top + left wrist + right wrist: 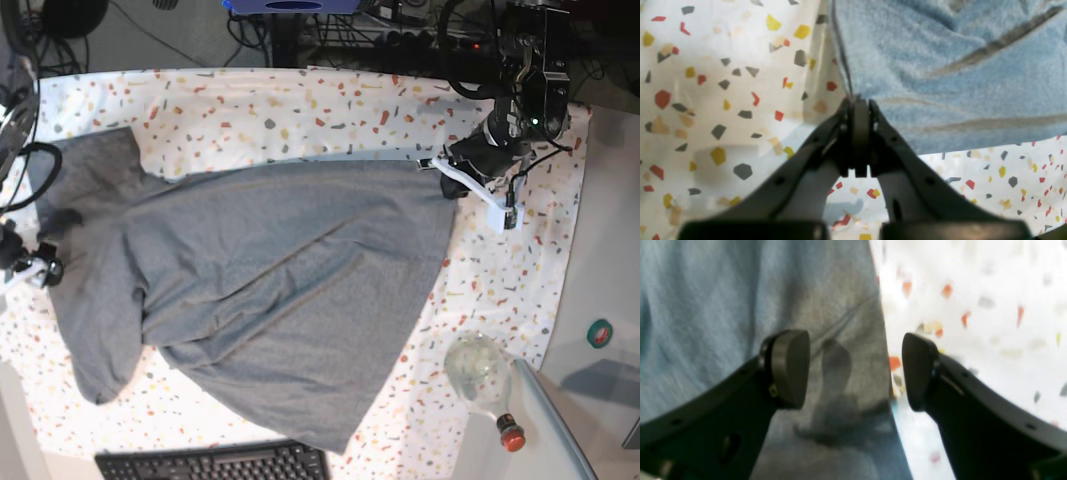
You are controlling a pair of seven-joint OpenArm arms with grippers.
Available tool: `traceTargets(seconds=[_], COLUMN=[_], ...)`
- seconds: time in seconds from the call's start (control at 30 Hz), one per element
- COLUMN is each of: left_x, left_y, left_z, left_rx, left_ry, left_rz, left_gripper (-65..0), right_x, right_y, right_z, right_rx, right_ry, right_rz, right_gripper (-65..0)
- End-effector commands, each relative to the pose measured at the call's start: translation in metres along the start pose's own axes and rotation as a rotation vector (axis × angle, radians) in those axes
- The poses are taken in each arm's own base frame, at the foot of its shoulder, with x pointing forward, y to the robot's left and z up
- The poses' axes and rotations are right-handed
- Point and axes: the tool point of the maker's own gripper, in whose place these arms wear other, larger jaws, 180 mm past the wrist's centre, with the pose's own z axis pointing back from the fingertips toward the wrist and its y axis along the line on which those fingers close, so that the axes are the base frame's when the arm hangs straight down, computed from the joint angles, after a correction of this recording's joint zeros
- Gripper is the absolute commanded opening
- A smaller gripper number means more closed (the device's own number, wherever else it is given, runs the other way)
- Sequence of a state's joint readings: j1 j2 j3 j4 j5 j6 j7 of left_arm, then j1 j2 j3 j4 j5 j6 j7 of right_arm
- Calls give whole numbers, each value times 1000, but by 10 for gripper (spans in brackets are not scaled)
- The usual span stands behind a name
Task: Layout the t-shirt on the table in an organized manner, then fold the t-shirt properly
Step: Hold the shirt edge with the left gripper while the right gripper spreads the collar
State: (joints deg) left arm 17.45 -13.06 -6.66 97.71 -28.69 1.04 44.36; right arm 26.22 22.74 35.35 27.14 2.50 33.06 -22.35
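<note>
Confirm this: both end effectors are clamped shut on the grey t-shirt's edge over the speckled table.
Only the left end effector is clamped on the t-shirt. The right wrist view shows the right end effector open, straddling the shirt's edge over the table without gripping it.

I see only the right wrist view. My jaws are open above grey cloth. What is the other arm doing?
Observer: The left gripper is shut on the t-shirt, pinching its edge.
Operator: Is the shirt flat on the table?
Observer: Not fully. In the base view it spreads over the table but shows long diagonal creases, and the part near the right gripper is bunched.
Operator: Anything else near the shirt?
Observer: A glass bottle lies on the table near its right edge, and a keyboard sits by the shirt's lowest point.
</note>
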Motion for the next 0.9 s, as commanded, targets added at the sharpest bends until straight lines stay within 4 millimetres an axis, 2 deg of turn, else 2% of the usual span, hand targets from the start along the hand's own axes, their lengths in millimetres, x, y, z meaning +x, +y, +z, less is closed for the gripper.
traceTargets(seconds=[0.0,0.2,0.3,0.37,0.47,0.53,0.6,0.63,0.7,0.77,0.87], left_x=[10,8,7,7,8,9,9,9,9,9,8], left_y=[0,1,1,1,1,1,1,1,1,0,-2], left_z=[3,3,3,3,3,3,3,3,3,3,2], left_rx=[-3,-2,-1,-1,-2,-2,-2,-2,-2,-3,-6], left_ry=[-33,-28,-27,-27,-28,-30,-31,-31,-31,-30,-29], left_rz=[-13,-12,-12,-12,-12,-13,-13,-13,-13,-11,-8], left_gripper=[-650,-650,-650,-650,-650,-650,-650,-650,-650,-650,-650], right_x=[17,6,0,-14,-44,-55,-62,-66,-70,-70,-67], right_y=[-7,-28,-30,-30,-14,-4,0,-1,-1,-1,-7], right_z=[5,4,3,1,-6,-8,-7,-7,-7,-7,-4], right_rx=[-6,-100,-105,-112,-77,-24,0,-2,-2,-2,-6], right_ry=[-36,-30,-13,22,113,141,159,168,172,170,145], right_rz=[-5,-70,-69,-47,-13,7,13,9,7,4,-52], right_gripper=[-260,-255,-255,-258,-260,-264,-317,-363,-482,-639,-650])
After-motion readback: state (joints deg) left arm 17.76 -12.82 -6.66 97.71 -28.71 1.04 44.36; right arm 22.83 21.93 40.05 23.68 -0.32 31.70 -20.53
